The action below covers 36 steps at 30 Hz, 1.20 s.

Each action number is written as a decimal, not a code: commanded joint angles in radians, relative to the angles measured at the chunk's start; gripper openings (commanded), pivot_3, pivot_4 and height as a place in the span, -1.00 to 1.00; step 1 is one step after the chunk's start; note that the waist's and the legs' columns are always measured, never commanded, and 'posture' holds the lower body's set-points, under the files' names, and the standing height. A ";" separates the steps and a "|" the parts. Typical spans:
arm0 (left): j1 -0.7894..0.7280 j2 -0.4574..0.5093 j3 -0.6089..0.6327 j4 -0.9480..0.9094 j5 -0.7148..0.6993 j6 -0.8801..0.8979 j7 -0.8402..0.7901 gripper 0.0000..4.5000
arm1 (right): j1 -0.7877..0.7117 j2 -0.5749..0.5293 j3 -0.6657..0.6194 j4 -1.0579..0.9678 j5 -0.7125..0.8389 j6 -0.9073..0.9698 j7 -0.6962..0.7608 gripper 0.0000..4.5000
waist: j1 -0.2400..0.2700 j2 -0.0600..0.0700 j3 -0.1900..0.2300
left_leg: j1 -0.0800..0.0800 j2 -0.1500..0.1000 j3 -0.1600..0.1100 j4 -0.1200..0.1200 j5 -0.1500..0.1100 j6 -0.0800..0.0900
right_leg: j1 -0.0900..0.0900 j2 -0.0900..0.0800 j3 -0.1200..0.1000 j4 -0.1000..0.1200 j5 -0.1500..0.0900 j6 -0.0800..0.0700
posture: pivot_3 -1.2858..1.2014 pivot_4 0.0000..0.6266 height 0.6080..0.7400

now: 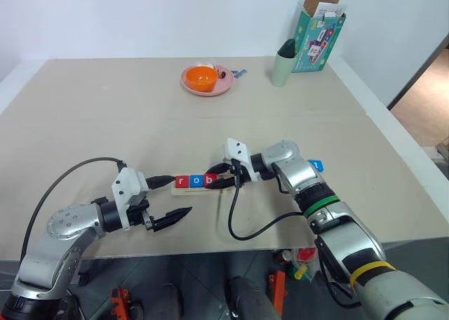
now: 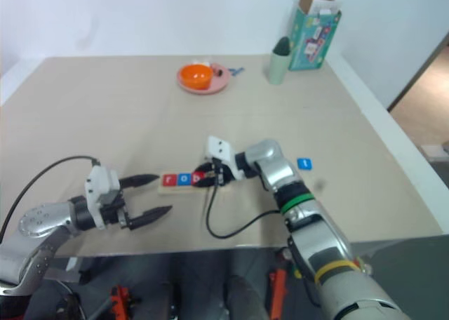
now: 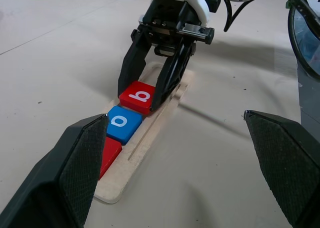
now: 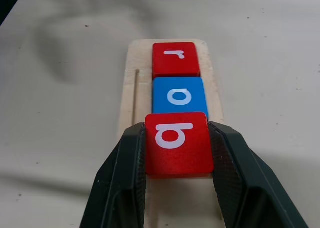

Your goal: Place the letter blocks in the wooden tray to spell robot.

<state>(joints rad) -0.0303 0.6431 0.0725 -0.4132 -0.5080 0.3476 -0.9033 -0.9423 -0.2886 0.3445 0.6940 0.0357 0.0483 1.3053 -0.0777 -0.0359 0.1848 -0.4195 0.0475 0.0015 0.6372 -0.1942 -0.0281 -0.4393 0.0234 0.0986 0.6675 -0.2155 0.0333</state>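
Note:
The wooden tray point(image 4: 129, 88) lies near the table's front edge. In it a red r block point(image 4: 175, 59) and a blue o block point(image 4: 178, 95) sit side by side. My right gripper point(image 4: 177, 133) is shut on the red b block point(image 4: 176, 144), holding it over the tray right behind the o, its edge against it. From the left, my left gripper point(image 1: 174, 198) stands open just short of the tray's r end, with nothing between its fingers. A blue t block point(image 1: 316, 165) lies flat on the table to the right of my right arm.
At the back stand a pink plate point(image 1: 224, 85) with an orange bowl point(image 1: 201, 77), a green cup point(image 1: 283, 64) and a teal box point(image 1: 319, 32). A black cable point(image 1: 242, 234) loops on the table below the right wrist. The table's front edge is close.

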 commanded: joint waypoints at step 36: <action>-0.021 -0.001 -0.018 -0.018 0.018 -0.027 0.001 1.00 | -0.022 -0.001 -0.042 -0.008 0.004 0.034 0.009 -0.45 | 0.000 0.000 0.000 | 0.000 0.000 0.000 0.000 0.000 0.000 | 0.000 0.000 0.000 0.000 0.000 0.000 | 0.03 -0.52 1.00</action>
<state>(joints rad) -0.0406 0.6430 0.0444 -0.4139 -0.4884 0.3409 -0.9030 -0.9556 -0.2861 0.3156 0.7192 0.0351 0.0863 1.3087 -0.0778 -0.0358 0.1848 -0.4195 0.0475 0.0015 0.6372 -0.1942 -0.0280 -0.4394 0.0235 0.0986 0.6676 -0.2154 0.0334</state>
